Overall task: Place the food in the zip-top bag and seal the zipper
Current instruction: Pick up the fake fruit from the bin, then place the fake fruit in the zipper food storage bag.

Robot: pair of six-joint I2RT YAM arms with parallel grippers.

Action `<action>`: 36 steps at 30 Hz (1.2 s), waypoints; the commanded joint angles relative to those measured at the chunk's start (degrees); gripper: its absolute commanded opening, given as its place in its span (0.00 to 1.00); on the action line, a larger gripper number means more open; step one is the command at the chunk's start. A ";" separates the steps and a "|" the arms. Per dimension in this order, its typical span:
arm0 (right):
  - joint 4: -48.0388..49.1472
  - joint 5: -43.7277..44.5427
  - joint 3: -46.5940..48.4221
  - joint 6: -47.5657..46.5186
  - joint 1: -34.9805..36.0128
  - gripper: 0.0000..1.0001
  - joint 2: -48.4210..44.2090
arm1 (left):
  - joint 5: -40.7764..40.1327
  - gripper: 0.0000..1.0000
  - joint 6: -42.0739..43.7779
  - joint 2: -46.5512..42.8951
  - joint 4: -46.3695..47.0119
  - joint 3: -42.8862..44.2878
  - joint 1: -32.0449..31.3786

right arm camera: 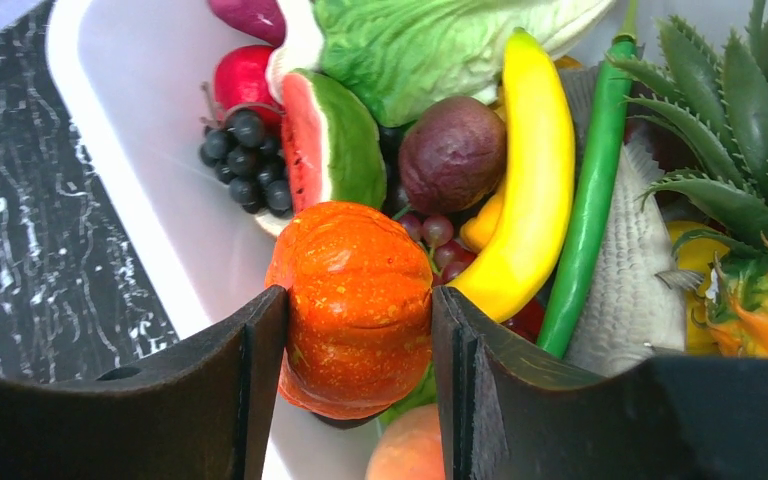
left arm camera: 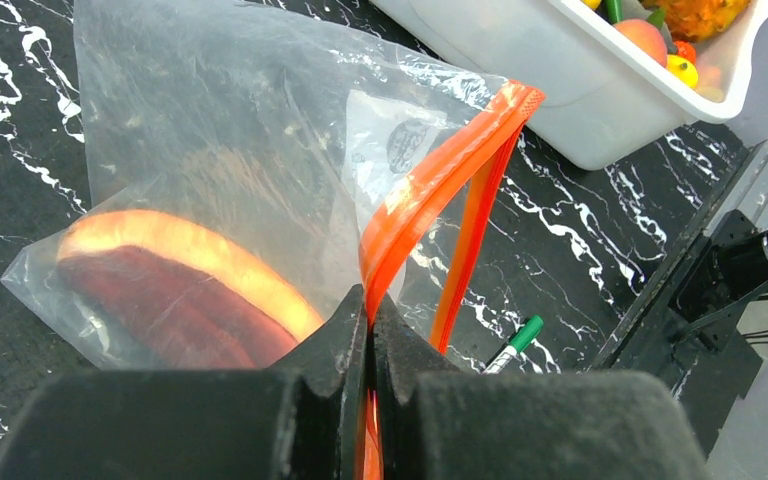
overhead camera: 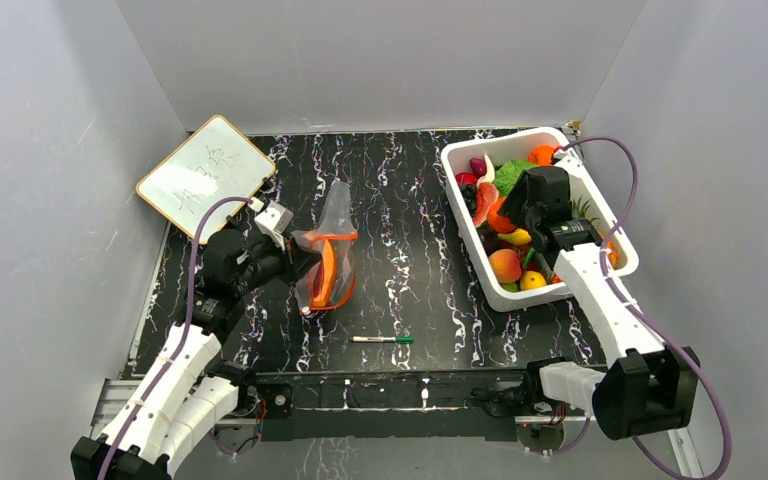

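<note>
The clear zip-top bag lies on the black marbled table left of centre, mouth open, with a red-orange food piece inside. My left gripper is shut on the bag's orange-red zipper strip and holds that edge up; it also shows in the top view. My right gripper is raised over the white tub, its jaws closed against both sides of a round red-orange ribbed fruit. In the top view the right gripper sits over the tub's left half.
The tub holds several more toy foods: a yellow banana, a watermelon slice, dark grapes, a green bean, a pineapple and a peach. A green-capped marker pen lies near the front edge. A small whiteboard leans at the back left.
</note>
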 commanded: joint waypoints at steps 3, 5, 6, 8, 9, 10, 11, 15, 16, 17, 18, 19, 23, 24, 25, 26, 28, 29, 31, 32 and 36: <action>-2.40 -3.36 5.45 0.56 2.62 0.24 -4.95 | -1.24 0.00 -5.03 1.14 4.79 -0.28 0.04; -3.48 -4.62 5.97 1.46 3.95 0.23 -5.81 | -2.22 0.00 -6.32 2.14 5.00 0.65 0.04; -3.81 -5.21 6.09 2.01 4.78 0.23 -6.28 | -2.85 0.00 -6.99 2.65 5.33 1.13 0.03; -3.45 -7.27 5.88 3.39 6.66 0.23 -7.32 | -3.81 0.00 -8.14 3.89 6.35 1.92 0.05; -2.86 -8.58 5.67 4.21 7.77 0.22 -7.83 | -3.91 0.00 -8.61 4.58 6.72 2.43 0.05; -2.00 -10.03 5.48 5.05 9.03 0.22 -8.31 | -3.84 0.00 -9.15 5.30 7.02 3.08 0.05; -1.43 -11.00 5.38 5.94 10.42 0.22 -8.68 | -3.76 0.00 -9.68 6.11 7.17 3.67 0.05; 0.52 -12.76 5.65 10.09 15.14 0.21 -9.76 | -2.51 0.00 -11.02 8.33 7.52 5.85 0.04; 1.89 -13.46 5.43 11.12 16.29 0.20 -10.19 | -2.60 0.00 -11.64 8.50 7.76 6.11 -0.02; 3.35 -14.01 5.13 12.22 17.37 0.20 -10.39 | -2.80 0.00 -12.26 8.52 8.06 6.29 0.01; 4.66 -14.48 4.98 13.11 18.62 0.20 -10.38 | -2.87 0.00 -13.03 8.59 8.32 6.35 0.02; 5.67 -14.86 5.07 13.99 19.98 0.20 -10.07 | -2.96 0.00 -13.78 8.66 8.60 6.47 0.01; 9.78 -15.17 5.38 15.98 25.63 0.19 -7.85 | -2.47 0.00 -16.67 9.53 8.79 7.85 0.05; 11.20 -15.04 5.28 16.35 27.61 0.19 -7.13 | -2.26 0.00 -17.34 9.81 8.50 8.34 0.01; 12.54 -14.81 5.25 16.64 29.02 0.18 -6.55 | -2.06 0.00 -17.97 10.06 8.05 8.85 0.04; 14.15 -14.50 5.23 16.80 30.38 0.18 -5.86 | -1.93 0.00 -18.58 10.27 7.46 9.56 -0.02; 15.92 -14.05 5.59 17.11 32.97 0.18 -4.21 | -1.90 0.00 -20.12 10.32 6.89 10.31 0.00; 16.89 -14.11 5.89 17.20 34.36 0.18 -3.26 | -1.89 0.00 -20.68 10.33 6.76 10.60 0.05; 18.68 -14.31 6.29 17.51 36.98 0.18 -1.26 | -2.05 0.00 -21.61 10.25 6.39 11.05 0.01; 19.43 -14.16 6.55 17.74 38.28 0.18 -0.47 | -2.00 0.00 -21.81 10.14 6.23 11.22 -0.01; 21.95 -11.75 7.17 17.98 43.04 0.17 2.37 | -1.69 0.00 -22.12 9.54 5.68 11.59 0.00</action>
